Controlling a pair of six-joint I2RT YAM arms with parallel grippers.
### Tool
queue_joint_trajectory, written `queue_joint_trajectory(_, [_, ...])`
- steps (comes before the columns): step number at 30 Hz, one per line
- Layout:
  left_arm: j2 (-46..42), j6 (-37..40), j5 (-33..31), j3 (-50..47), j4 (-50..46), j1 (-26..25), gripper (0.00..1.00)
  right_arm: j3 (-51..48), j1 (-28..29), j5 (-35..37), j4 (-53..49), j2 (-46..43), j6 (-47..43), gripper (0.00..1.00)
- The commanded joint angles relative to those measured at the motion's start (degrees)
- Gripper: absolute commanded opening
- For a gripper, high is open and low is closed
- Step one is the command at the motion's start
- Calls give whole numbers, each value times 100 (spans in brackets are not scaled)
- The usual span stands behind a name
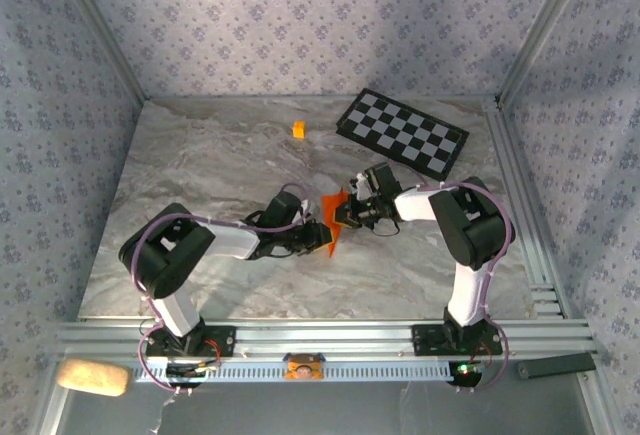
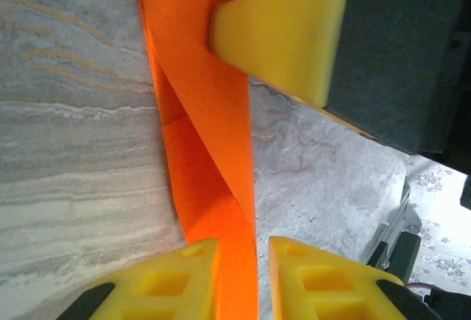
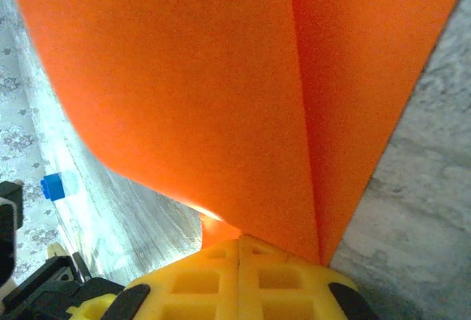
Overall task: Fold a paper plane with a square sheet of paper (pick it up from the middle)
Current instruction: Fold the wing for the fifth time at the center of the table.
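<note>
1. Fingers (image 3: 188, 287) of the right gripper (image 3: 239, 252) are pressed together at the bottom of the right wrist view. The orange sheet of paper (image 3: 184, 77) rises straight out of the seam between them, so we read them as clenched on the paper.
2. From that view we see the paper spread wide above the fingers. One sharp lengthwise crease runs up from the grip, and the panel to the right of the crease is a deeper orange.
3. At the left gripper (image 2: 243, 250) we see two yellow fingers (image 2: 173, 279) standing a narrow gap apart. A strip of the paper runs through that gap, touching the inner edge of one finger. We cannot tell whether they pinch it.
4. In the left wrist view the paper is a long folded band with overlapping layers. A yellow fingertip (image 2: 287, 33) of the right gripper sits over its upper end.
5. From above we find both grippers close together near the middle of the marble table (image 1: 200, 165), the left one reaching in from the lower left and the right one from the right. The paper stands up between them.
6. Farther back, a tiny orange-yellow cube (image 1: 298, 129) lies well apart from the paper, and a black-and-white checkered board (image 1: 402, 133) lies to its right near the far edge.
7. We also see a small blue block (image 3: 51, 186) on the table at the left edge of the right wrist view.
</note>
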Motion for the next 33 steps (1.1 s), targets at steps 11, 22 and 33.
queue_joint_trajectory(11, [336,-90,182,-12,182,-48,12,-225,44,433,-613,142,-28,6])
queue_joint_trajectory(22, [402,-31,288,-82,-115,-124,6,-219,50,482,-675,168,-53,6])
queue_joint_trajectory(33, [294,-14,280,-171,-291,-180,11,-235,47,543,-741,154,-68,6])
